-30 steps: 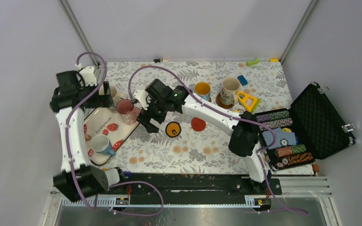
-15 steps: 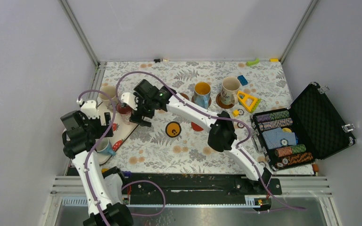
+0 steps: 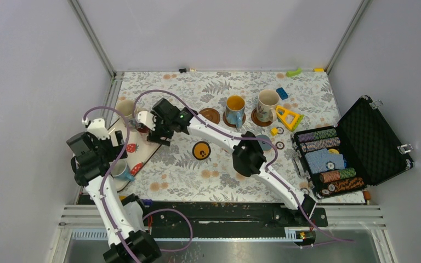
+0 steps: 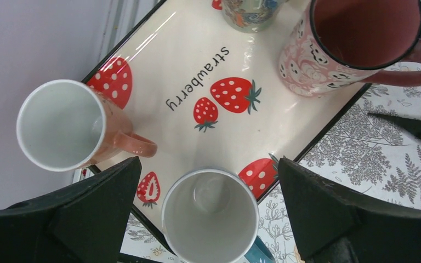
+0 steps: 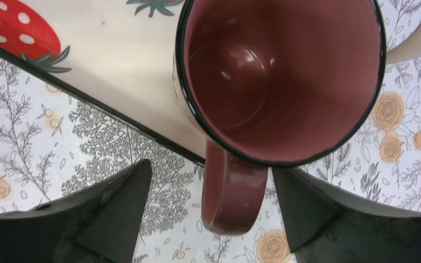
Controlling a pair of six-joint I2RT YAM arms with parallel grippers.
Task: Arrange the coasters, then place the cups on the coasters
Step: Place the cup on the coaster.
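On the strawberry tray [image 4: 197,66] stand several cups. My left gripper [image 4: 208,178] hangs open above a white-inside cup with a teal handle [image 4: 209,219], one finger on each side. A peach cup [image 4: 60,125] stands left of it. My right gripper [image 5: 211,169] is open around the pink cup's [image 5: 279,76] handle [image 5: 233,192], without touching it. In the top view a blue cup with yellow inside [image 3: 234,106] and a cream cup [image 3: 267,103] each sit on a dark brown coaster. A third brown coaster [image 3: 210,115], the orange coaster [image 3: 201,150] and a grey-blue coaster [image 3: 263,138] lie bare.
An open black case [image 3: 356,145] of poker chips stands at the right. A yellow triangle toy [image 3: 289,116], a blue block [image 3: 282,93] and a green piece [image 3: 293,72] lie near the back right. The right arm stretches across the middle of the mat.
The left arm swung from the tray's far end to its near end, over the teal-handled cup. The right gripper moved left to the pink cup's handle.
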